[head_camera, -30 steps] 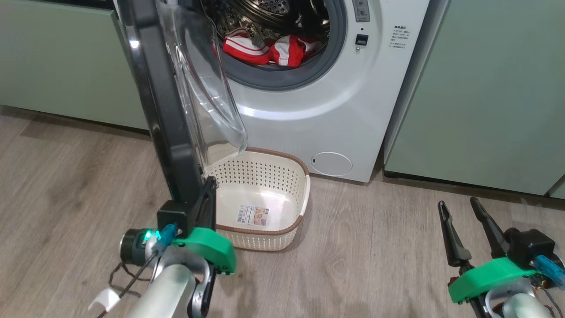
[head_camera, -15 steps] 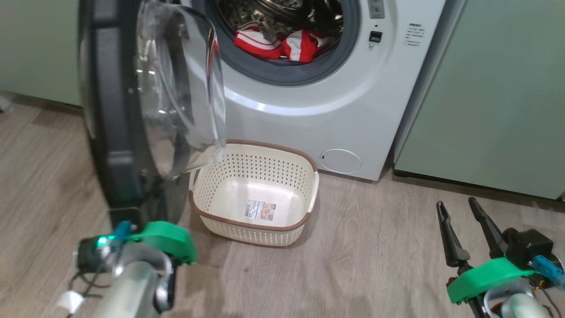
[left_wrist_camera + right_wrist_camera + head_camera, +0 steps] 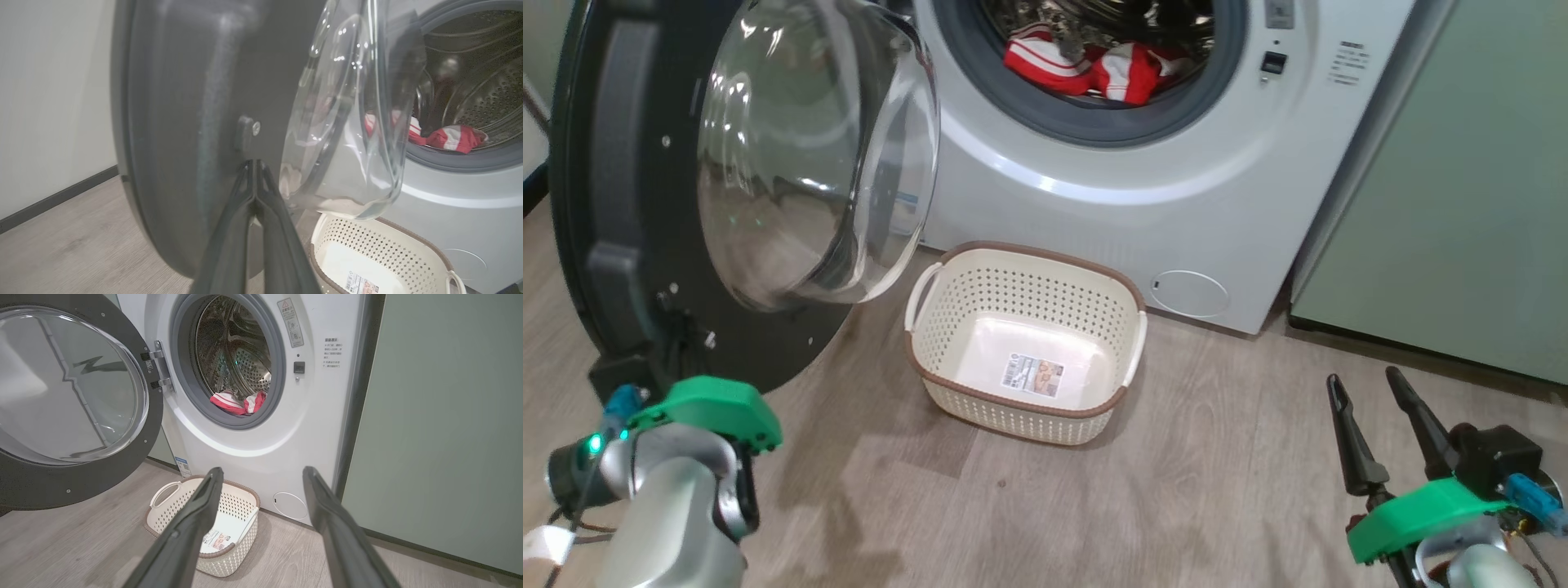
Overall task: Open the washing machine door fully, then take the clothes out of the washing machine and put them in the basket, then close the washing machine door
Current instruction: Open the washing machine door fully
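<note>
left gripper (image 3: 255, 167) pinched closed, tips at washing machine door (image 3: 605, 204) rim, door swung wider than before, basket (image 3: 1029, 302) just right, clothes (image 3: 1123, 77) in drum (image 3: 1094, 12) beyond, right gripper (image 3: 1362, 377) spread wide, bare floor (image 3: 1217, 490) ahead

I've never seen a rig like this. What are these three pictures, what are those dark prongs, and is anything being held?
This is a wheeled robot with two arms, each ending in a two-fingered gripper; the prongs are those fingers. One picture comes from a camera on its head, the others from cameras on each wrist, looking along the fingers. The left gripper is shut, tips at the black rim of the opened round glass-bowled door. The right gripper is open, holding nothing. Red-and-white striped clothes lie in the white front-loading washing machine; an empty cream perforated plastic basket stands on the wood-look floor.
</note>
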Robot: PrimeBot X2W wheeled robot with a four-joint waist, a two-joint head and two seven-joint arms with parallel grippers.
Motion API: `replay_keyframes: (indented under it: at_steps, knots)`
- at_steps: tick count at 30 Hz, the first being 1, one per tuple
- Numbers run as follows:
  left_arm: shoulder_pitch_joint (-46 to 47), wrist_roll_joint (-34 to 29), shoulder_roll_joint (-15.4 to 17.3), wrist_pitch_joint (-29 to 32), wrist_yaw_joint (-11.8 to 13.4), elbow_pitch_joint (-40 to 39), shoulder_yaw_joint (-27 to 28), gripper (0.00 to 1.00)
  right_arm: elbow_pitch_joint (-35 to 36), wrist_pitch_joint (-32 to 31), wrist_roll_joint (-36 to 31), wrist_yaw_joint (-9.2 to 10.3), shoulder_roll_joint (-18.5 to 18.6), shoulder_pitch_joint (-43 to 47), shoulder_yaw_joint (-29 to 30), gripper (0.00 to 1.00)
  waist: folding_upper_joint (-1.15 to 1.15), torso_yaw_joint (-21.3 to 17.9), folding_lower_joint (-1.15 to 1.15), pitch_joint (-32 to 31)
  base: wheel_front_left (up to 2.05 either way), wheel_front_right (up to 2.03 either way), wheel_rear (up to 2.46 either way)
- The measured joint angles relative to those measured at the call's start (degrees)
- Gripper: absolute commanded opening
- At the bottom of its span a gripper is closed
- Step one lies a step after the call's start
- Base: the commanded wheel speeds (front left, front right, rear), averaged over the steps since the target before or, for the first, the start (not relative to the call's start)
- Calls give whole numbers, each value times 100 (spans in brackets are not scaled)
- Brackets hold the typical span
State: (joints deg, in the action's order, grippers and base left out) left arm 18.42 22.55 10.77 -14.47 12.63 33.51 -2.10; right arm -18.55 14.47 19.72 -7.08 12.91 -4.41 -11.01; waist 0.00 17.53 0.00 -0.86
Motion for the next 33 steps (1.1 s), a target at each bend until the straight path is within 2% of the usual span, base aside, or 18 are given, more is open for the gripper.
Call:
replay_keyframes:
  at_steps: [4, 12, 18, 33]
  knots:
    - [141, -3, 0, 0, -69, 250, 241, 0, 0, 0, 0, 0, 0, 52, -44, 100, 0, 132, 0, -9, 0, 0, 0]
    - [666, -197, -145, 0, -426, 768, 580, 0, -2, 0, 2, 0, 36, 136, -142, 100, 0, 407, 0, 21, 0, 0, 0]
    - [958, -325, -199, -8, -616, 1209, 815, 0, 0, 0, 2, 0, 171, 104, -214, 100, 0, 440, 0, 174, 0, 0, 0]
    - [1532, -464, -190, -8, -761, 1557, 1855, 0, 26, 0, 2, -1, 302, -251, -377, 100, 0, 278, 0, 579, 0, 0, 0]
